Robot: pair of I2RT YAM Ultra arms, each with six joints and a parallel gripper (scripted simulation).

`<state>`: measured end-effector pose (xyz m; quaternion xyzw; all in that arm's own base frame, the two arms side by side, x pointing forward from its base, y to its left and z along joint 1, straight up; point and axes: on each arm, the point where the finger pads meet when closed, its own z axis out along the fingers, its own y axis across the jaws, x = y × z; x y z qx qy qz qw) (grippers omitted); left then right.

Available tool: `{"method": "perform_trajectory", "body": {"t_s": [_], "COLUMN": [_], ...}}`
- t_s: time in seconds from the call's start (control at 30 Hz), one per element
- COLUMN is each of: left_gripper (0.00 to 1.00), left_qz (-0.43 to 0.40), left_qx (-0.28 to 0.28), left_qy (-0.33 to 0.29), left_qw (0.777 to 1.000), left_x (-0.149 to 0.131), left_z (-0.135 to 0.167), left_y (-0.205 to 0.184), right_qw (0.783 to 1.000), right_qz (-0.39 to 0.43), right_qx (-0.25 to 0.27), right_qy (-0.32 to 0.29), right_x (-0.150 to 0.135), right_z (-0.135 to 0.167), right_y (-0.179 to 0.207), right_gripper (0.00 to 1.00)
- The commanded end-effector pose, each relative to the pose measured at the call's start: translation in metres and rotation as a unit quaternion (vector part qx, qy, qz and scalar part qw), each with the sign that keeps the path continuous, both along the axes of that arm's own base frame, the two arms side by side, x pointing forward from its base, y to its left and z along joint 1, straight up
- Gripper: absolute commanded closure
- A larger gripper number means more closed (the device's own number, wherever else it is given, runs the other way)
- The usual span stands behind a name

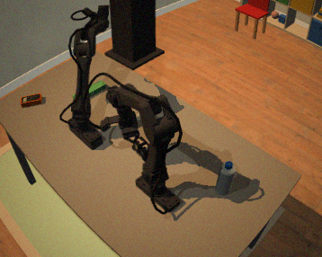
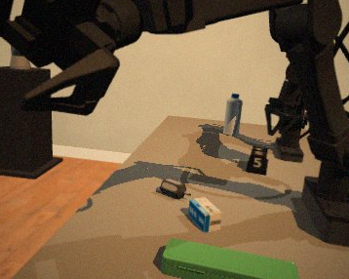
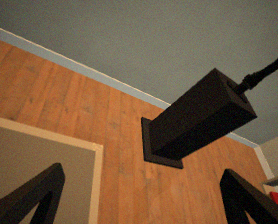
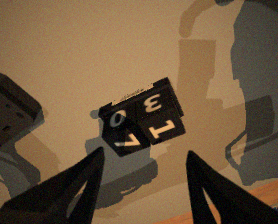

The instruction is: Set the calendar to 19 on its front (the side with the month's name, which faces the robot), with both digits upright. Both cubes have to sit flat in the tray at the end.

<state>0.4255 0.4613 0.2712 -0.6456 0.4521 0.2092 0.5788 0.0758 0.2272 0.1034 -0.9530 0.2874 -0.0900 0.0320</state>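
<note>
The calendar is a black block holding two black cubes with white digits. In the right wrist view the left cube (image 4: pixel 122 131) shows 0 and 7, and the right cube (image 4: pixel 161 116) shows 3 and 1. Both sit side by side in the holder. In the exterior view its end face shows a 5. My right gripper (image 4: pixel 145 154) (image 2: pixel 282 117) is open and empty. It hangs above the calendar, with its fingers just short of the cubes. My left gripper (image 3: pixel 141 173) (image 2: pixel 61 95) (image 1: pixel 99 13) is open and empty, raised high over the table's far edge.
A blue-capped bottle (image 1: pixel 225 177) (image 2: pixel 232 114) stands beyond the calendar. A small dark device (image 2: pixel 173 188), a blue-and-white box (image 2: pixel 205 214) and a green case (image 2: pixel 227 260) (image 1: pixel 96 88) lie near the left arm. An orange device (image 1: pixel 31 100) lies at a corner. A black pedestal (image 1: pixel 132 22) (image 3: pixel 200 120) stands on the floor.
</note>
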Motion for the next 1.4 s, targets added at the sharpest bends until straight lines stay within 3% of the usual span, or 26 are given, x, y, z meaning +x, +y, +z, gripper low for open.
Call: {"method": "perform_trajectory", "body": {"t_s": [0.0, 0.23, 0.3, 0.7, 1.03, 1.37], "left_gripper": [0.0, 0.0, 0.0, 0.0, 0.0, 0.0], "left_qz": [0.0, 0.0, 0.0, 0.0, 0.0, 0.0], "left_qx": [0.006, 0.006, 0.006, 0.006, 0.006, 0.006], "left_qy": [-0.007, -0.007, -0.007, -0.007, -0.007, -0.007], "left_qw": [1.0, 1.0, 1.0, 1.0, 1.0, 1.0], "left_x": [-0.001, -0.001, -0.001, -0.001, -0.001, -0.001], "left_z": [0.008, 0.008, 0.008, 0.008, 0.008, 0.008], "left_y": [0.0, 0.0, 0.0, 0.0, 0.0, 0.0], "right_qw": [0.993, 0.96, 0.96, 0.85, 0.848, 0.848], "right_qz": [-0.116, -0.272, -0.272, -0.517, -0.521, -0.52], "right_qx": [0.022, 0.039, 0.039, 0.052, 0.051, 0.047], "right_qy": [0.024, 0.051, 0.051, 0.089, 0.084, 0.087], "right_x": [0.002, 0.014, 0.014, 0.038, 0.042, 0.038], "right_z": [-0.011, -0.023, -0.023, -0.044, -0.042, -0.062], "right_y": [0.005, 0.008, 0.008, 0.008, 0.006, 0.008], "right_gripper": [0.31, 0.31, 0.31, 0.31, 0.31, 0.31]}}
